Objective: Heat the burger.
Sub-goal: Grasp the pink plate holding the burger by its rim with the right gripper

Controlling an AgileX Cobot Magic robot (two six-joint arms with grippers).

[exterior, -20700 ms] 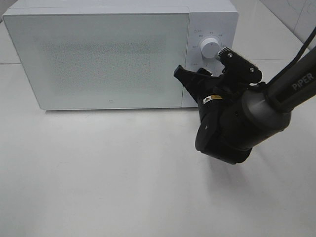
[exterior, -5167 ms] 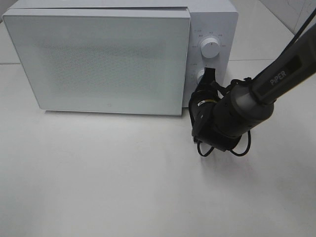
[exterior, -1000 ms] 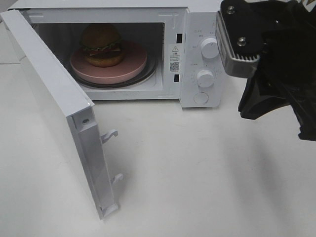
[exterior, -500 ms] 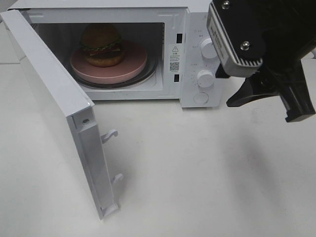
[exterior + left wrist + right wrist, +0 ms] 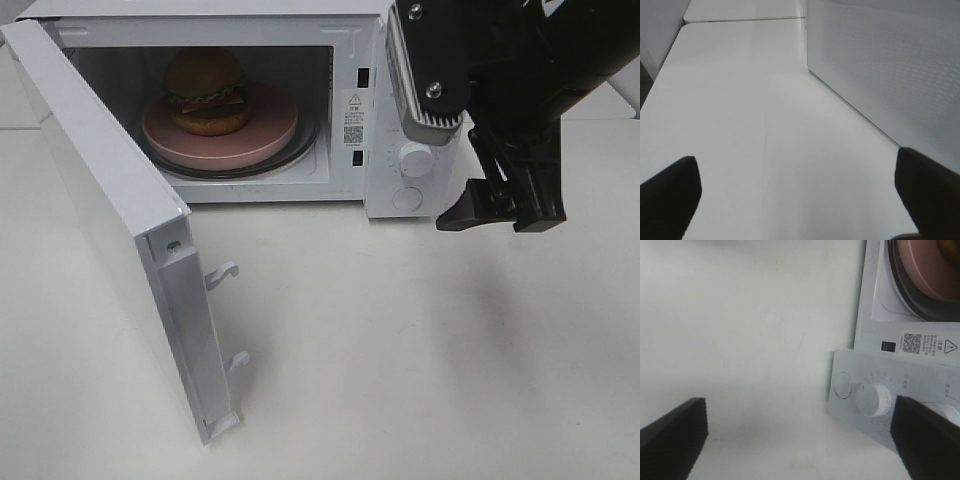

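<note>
Spreading its jaws, the right gripper [image 5: 500,210] goes from clenched a second ago to fully released and holds nothing. In the right wrist view its fingertips stand wide apart over bare table [image 5: 740,315], with the lower knob [image 5: 873,399] and the round button [image 5: 842,385] just ahead of it. Over that same second it moves in from just beside the microwave [image 5: 420,20] to close in front of the control panel, and its body now covers the upper knob in the high view.

The burger [image 5: 207,92] sits on the pink plate [image 5: 275,135] inside the oven, past the panel from the right gripper and well apart from it. The door [image 5: 100,190] stands swung out on the far side of the cavity. Open jaws this near the cavity suggest the arm is readying to reach for the plate, though that is only a guess.

About five seconds ago the door was shut and the gripper was pressed low against the panel. Some twenty seconds ago it was at the lower knob, so the heating itself looks done.

The left gripper [image 5: 800,200] is also released and empty, with the perforated door face to one side of it.
</note>
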